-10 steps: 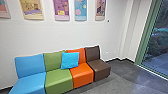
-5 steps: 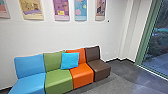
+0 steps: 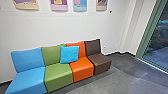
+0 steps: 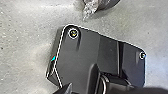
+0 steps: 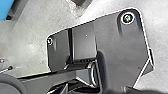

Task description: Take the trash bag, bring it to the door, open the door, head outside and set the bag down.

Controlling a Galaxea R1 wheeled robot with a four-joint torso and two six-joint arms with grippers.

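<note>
Four seats [image 3: 57,75] are lining the wall [image 3: 75,27], running left to right toward a window [image 3: 158,46]. Something crumpled, possibly the trash bag [image 4: 90,9], is showing near the robot's dark plate [image 4: 82,50]; I cannot tell its long axis, its direction from the left gripper or right gripper, which is nearer, or whether either is spreading or pinching.

I can't read the far posters [image 3: 59,7], blurred and cut off above; the blue cushion [image 3: 69,54] hides some of the green backrest [image 3: 51,56] and orange backrest [image 3: 81,50].
</note>
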